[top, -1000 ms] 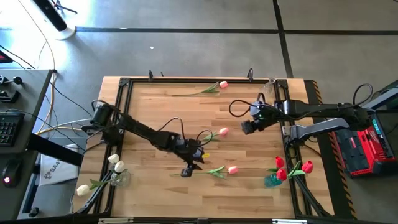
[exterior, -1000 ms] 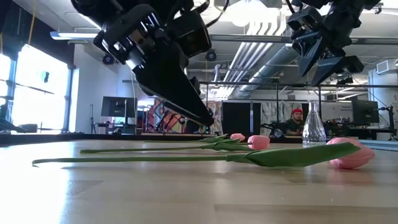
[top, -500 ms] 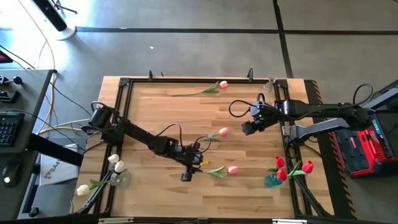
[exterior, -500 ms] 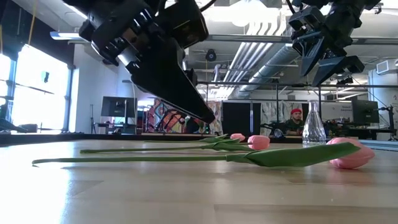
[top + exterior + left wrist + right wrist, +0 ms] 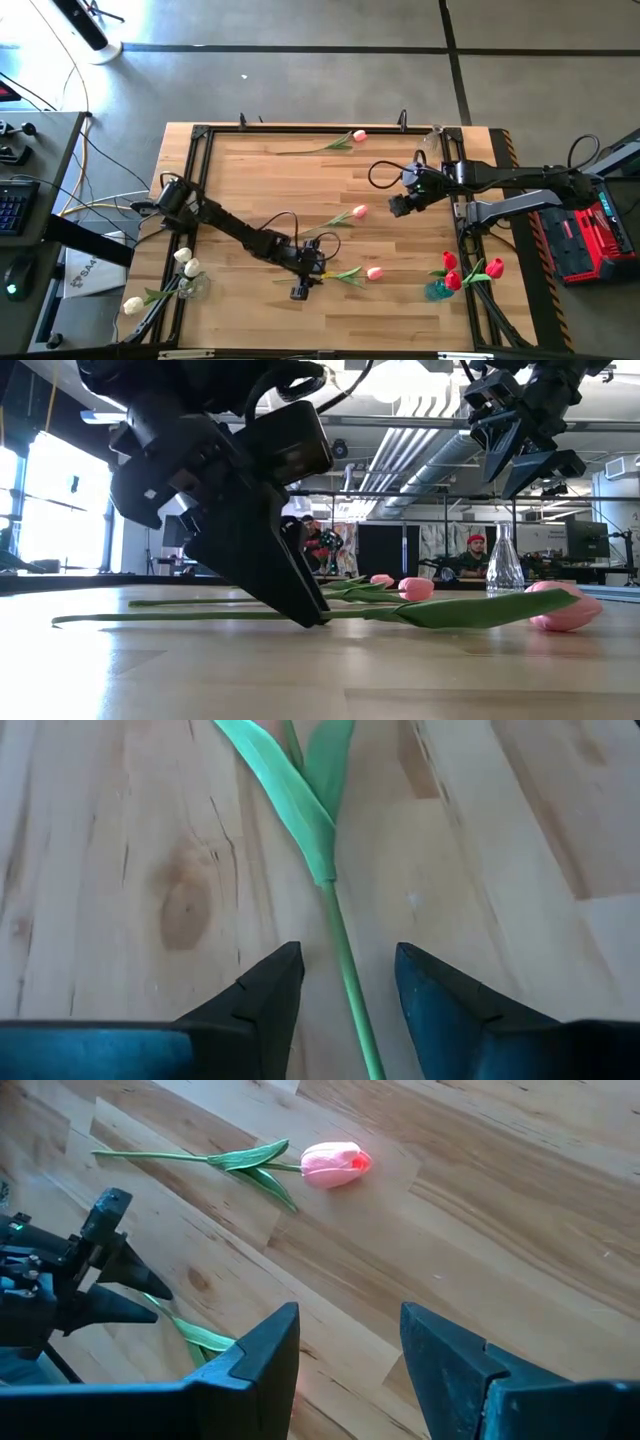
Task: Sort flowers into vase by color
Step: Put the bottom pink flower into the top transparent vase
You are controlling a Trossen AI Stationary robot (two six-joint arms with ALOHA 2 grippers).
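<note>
The left gripper [image 5: 299, 291] is down at the tabletop near the front middle, its 2 dark wedge-shaped fingers [image 5: 262, 998] spread open with the thin green stem of a pink tulip [image 5: 373, 272] running between them, not yet pinched. In the left wrist view the stem passes up the gap to a pair of smooth pointed leaves [image 5: 300, 790]. In the low view the fingertips reach the wood right at that stem [image 5: 180, 616], and the arm's bulk blocks much of the room behind.

A 2nd pink tulip [image 5: 358, 211] lies just behind, near the centre, and a 3rd [image 5: 358, 135] lies along the far edge. The right gripper [image 5: 398, 206] hangs above the table right of centre, jaws parted and empty; its wrist view looks down on a pink tulip [image 5: 335, 1163].

At the front left corner a clear vase [image 5: 192, 287] holds cream-white tulips [image 5: 186, 262]; at the front right a bluish vase [image 5: 438, 290] holds red tulips [image 5: 452, 270]. A clear glass vase [image 5: 433, 136] stands at the far right.

The table [image 5: 240, 185] is pale planked wood with visible grain and knots, framed by black metal rails. A person [image 5: 476, 556] in a red cap sits far back in the room
</note>
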